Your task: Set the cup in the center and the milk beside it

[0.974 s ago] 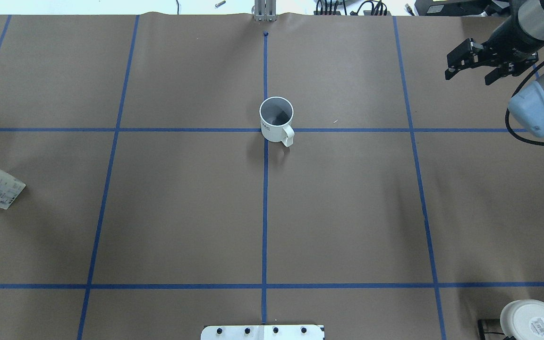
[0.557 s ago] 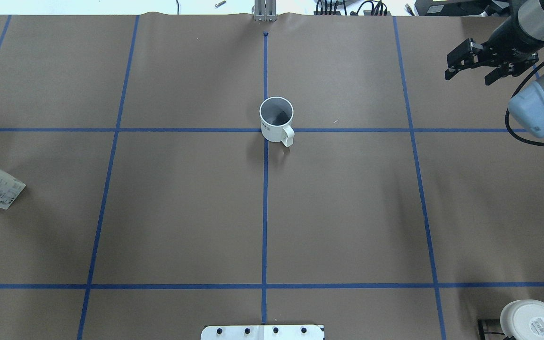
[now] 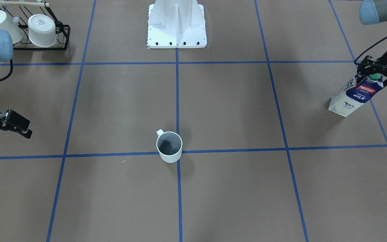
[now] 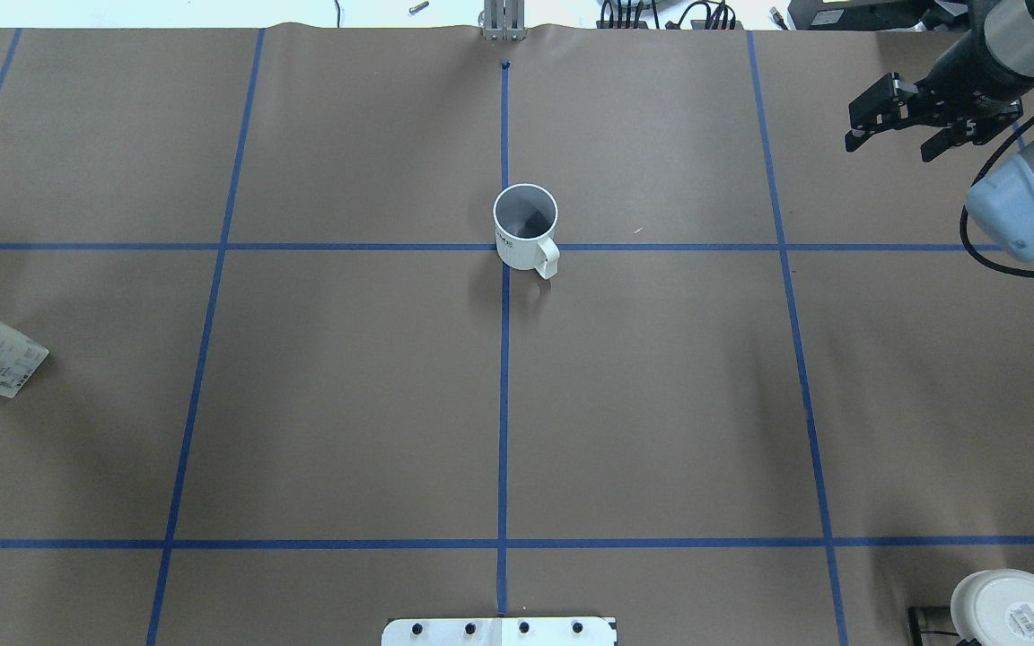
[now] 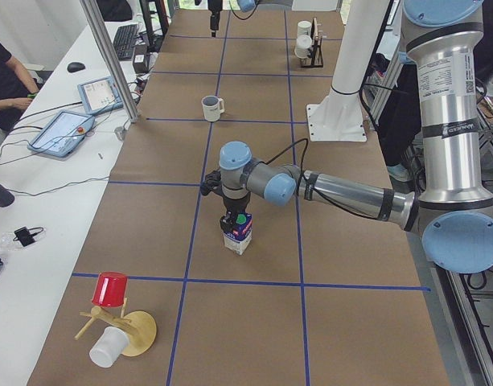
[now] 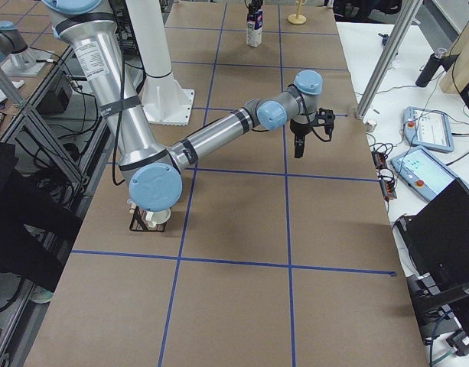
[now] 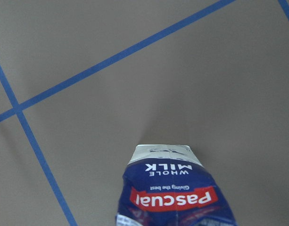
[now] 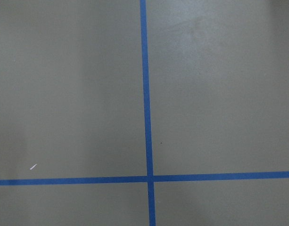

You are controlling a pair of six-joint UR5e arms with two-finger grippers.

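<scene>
Your left hand (image 3: 372, 74) sits over the top of the milk (image 3: 353, 95), fingers either side of its green cap; you cannot tell whether they clamp it. That hand has come down a little and begun to close since a second ago. The milk stands near the left end of the table (image 4: 346, 404), well apart from the cup (image 4: 526, 229), which rests on the center (image 4: 504, 283). Your right hand (image 4: 892, 142) hangs released and empty at the far right.

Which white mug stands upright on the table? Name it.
The plain cup alone on the brown paper, mouth up; the other two mugs lie tipped in the black wire rack.
</scene>
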